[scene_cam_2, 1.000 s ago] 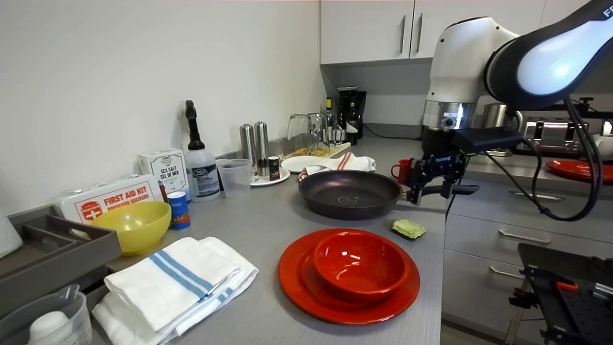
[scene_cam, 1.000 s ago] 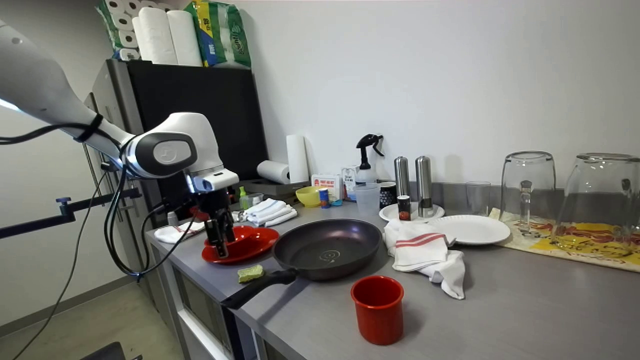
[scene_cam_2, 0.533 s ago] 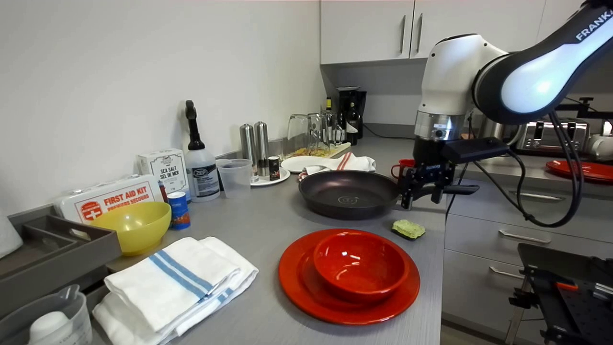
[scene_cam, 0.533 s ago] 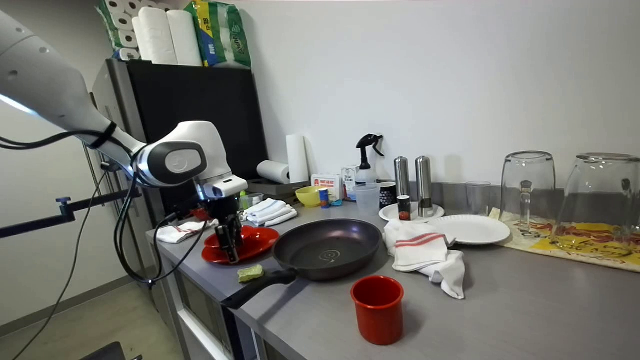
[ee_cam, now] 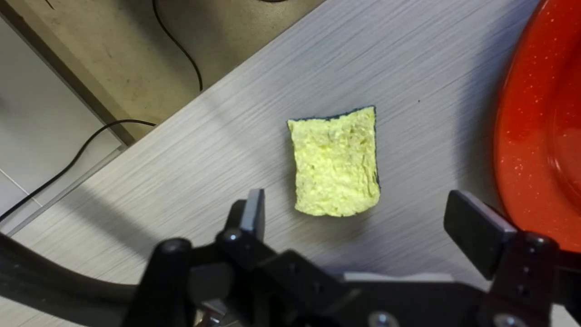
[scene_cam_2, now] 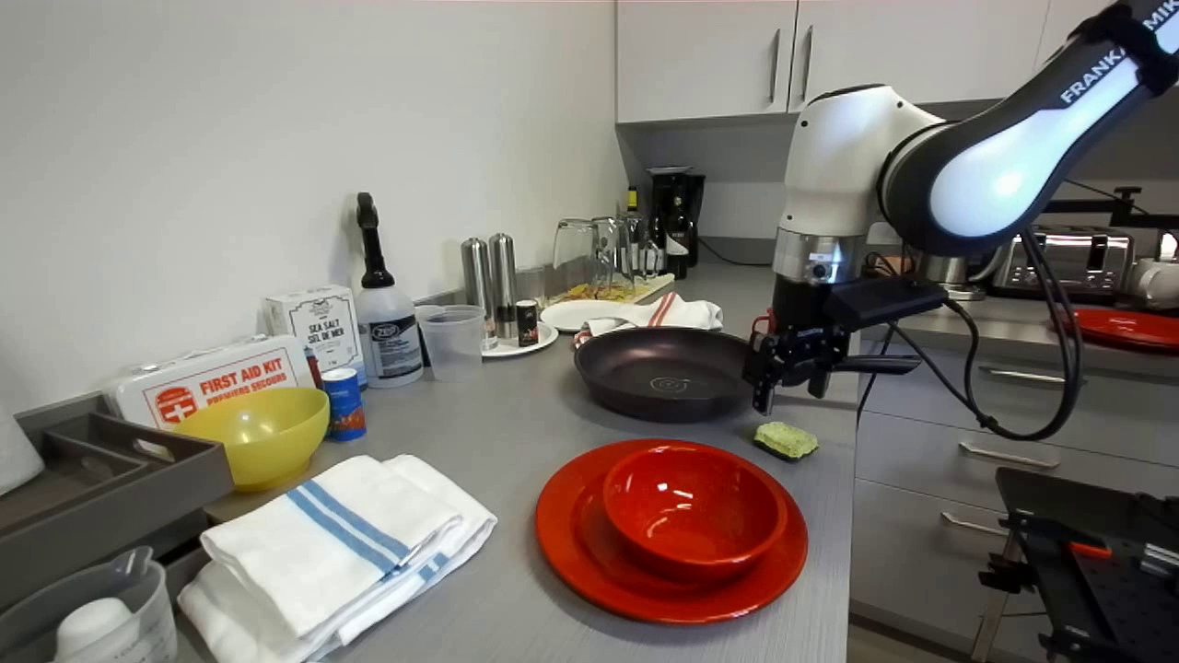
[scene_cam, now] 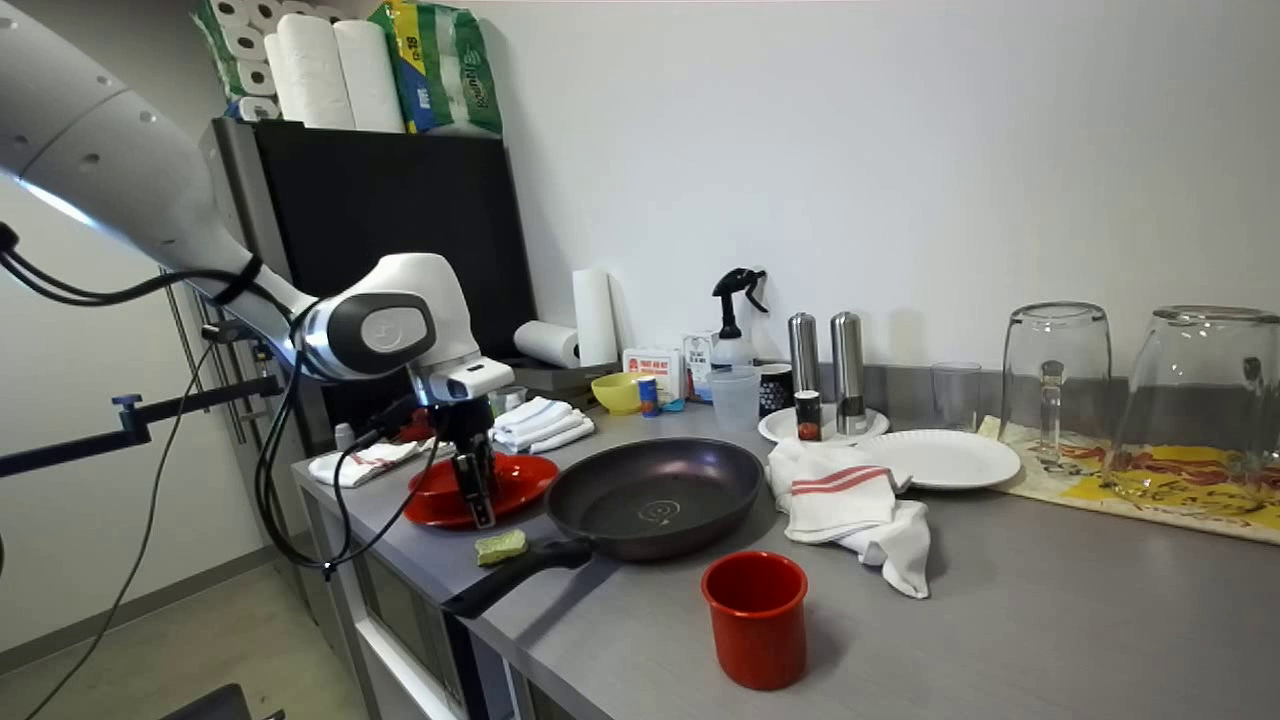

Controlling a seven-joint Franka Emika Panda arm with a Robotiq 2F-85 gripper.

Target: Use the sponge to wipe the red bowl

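Hovering w/ jaws apart, claw (scene_cam_2: pixel 790 394) is lower & nearer the sponge (ee_cam: pixel 337 163) vs. a sec ago.

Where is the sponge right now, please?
In the wrist view, the sponge lies just right of centre, left of the red plate; in an exterior view, it sits between that plate and the pan handle.

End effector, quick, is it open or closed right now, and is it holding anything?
End effector: open, holding nothing; the sponge lies on the counter.
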